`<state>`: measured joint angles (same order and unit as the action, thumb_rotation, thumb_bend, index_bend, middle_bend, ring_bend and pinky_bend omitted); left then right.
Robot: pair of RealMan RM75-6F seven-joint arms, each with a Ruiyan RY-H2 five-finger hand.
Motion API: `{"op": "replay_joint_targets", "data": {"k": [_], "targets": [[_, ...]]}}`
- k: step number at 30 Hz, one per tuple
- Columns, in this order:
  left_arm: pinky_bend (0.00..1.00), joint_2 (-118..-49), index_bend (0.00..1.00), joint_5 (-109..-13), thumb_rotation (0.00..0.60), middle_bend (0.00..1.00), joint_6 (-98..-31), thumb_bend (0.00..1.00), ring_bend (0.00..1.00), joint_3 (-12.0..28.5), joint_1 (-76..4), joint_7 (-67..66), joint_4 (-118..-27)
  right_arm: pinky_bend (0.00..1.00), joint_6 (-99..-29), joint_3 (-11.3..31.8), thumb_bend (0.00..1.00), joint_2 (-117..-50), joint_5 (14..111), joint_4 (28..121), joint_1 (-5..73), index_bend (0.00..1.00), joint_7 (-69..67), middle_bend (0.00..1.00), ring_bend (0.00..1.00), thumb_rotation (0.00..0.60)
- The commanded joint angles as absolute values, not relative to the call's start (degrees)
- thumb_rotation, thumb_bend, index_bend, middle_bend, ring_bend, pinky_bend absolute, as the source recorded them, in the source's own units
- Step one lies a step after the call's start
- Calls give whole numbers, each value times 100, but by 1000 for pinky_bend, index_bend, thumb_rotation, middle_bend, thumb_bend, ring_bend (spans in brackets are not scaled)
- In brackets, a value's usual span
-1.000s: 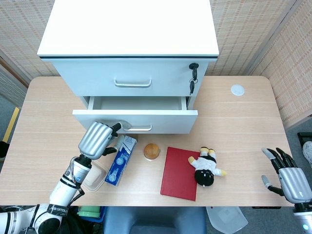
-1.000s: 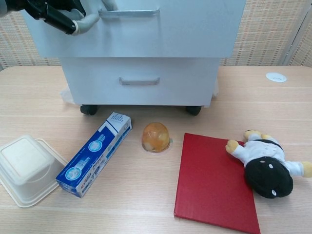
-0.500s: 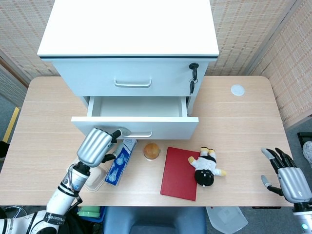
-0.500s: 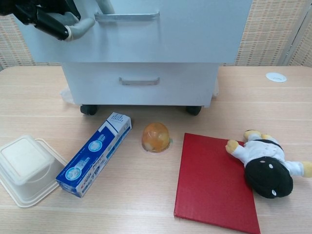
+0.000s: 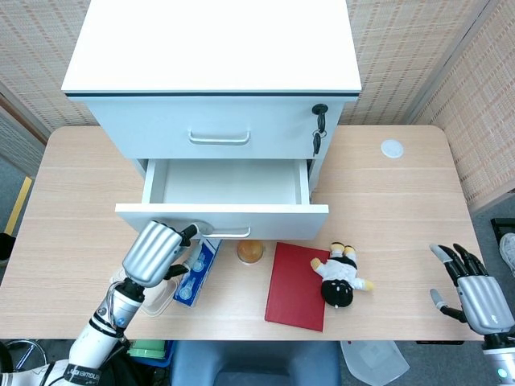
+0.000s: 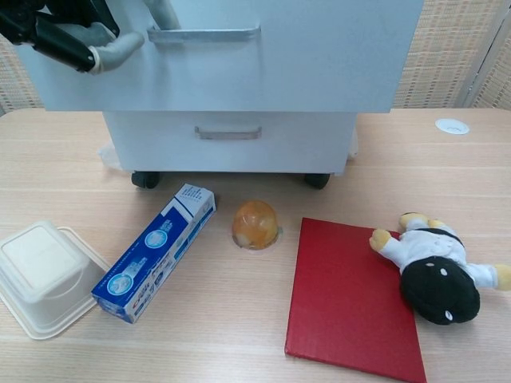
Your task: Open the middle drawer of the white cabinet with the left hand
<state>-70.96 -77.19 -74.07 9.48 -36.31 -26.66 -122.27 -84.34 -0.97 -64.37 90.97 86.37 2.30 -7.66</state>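
The white cabinet point(image 5: 213, 48) stands at the back of the table. Its middle drawer point(image 5: 222, 219) is pulled well out, and the inside point(image 5: 225, 181) looks bare. My left hand point(image 5: 154, 251) grips the left end of the drawer's metal handle point(image 5: 229, 233); in the chest view the left hand point(image 6: 64, 36) hooks a finger on the handle point(image 6: 204, 33) at the top left. My right hand point(image 5: 475, 291) hangs open past the table's front right corner, holding nothing.
In front of the cabinet lie a blue box point(image 6: 156, 251), a white lidded container point(image 6: 40, 275), an onion, a red book point(image 6: 351, 299) and a plush doll point(image 6: 435, 275). A key point(image 5: 319, 121) hangs from the top drawer's lock. A white cap point(image 5: 392, 148) sits far right.
My left hand has pulled the middle drawer further out toward me, and the drawer front now covers more of the blue box in the head view. The right hand has stayed put.
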Motion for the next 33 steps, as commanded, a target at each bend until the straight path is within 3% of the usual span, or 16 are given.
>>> {"op": "replay_joint_targets", "data": {"k": [1,33], "targets": [[1000,-7075,377,-7775,600,972,-7398,507,1000,907,-3595,-2679,-12283,101,-8431,-100,331,-6438,9097,8633,231,94,-769,115,40,600],[1000,-6797,390,-8870,600,972,-7729,506,1000,569,-2980,-2544,-12684,101,-8404,-108,332,-6456,9109,8634,267,94,-754,115,40,600]]}}
